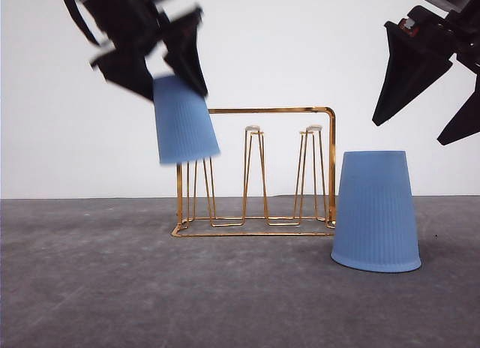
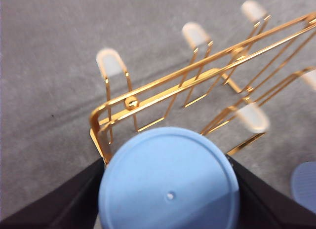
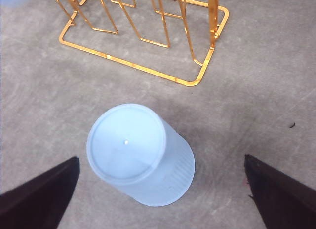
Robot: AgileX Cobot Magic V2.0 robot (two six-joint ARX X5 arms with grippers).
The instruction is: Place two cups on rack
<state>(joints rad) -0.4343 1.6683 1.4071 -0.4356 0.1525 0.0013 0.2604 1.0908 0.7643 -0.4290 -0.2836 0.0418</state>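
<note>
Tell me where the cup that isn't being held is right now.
In the front view, the free cup stands upside down on the table at the right, just in front of the rack at its right end, below the open right gripper.

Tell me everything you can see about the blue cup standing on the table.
The cup on the table is light blue, plastic-looking, tapered, with fine vertical ribs and no handle. It stands upside down, mouth on the grey table, closed base up, just beside the gold wire rack at its right end. The right gripper's fingers hang open above it, not touching.
</note>
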